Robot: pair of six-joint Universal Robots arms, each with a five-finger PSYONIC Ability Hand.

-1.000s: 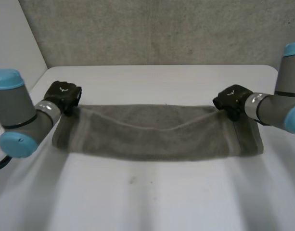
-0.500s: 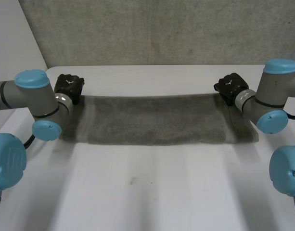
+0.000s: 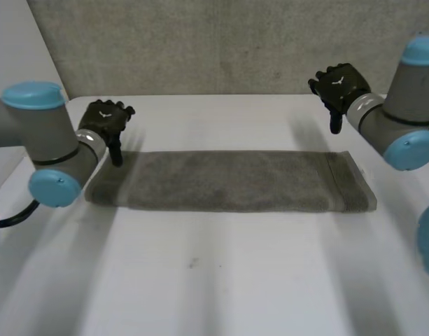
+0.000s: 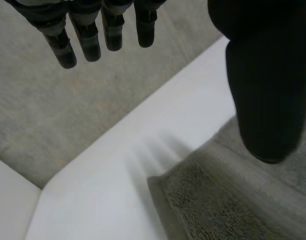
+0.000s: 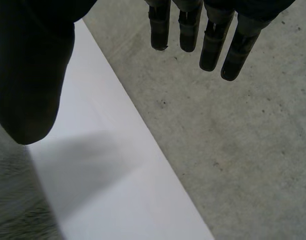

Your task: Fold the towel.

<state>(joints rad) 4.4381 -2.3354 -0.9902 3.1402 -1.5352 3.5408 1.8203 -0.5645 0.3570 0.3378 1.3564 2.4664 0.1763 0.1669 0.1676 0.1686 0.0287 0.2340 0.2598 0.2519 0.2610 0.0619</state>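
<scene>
Towel (image 3: 228, 180) lies as a long folded strip across the white tabletop (image 3: 214, 280) | left hand (image 3: 104, 120) and right hand (image 3: 338, 85) hover by its two ends, fingers (image 4: 88, 37) straight, holding nothing | risk: an uneven regrasp could skew the next fold.

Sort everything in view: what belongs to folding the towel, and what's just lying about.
Belongs to the job:
towel, a long flat strip
left hand, open, at its left end
right hand, open, near its right end

Just there:
white table under it
grey surface behind
</scene>
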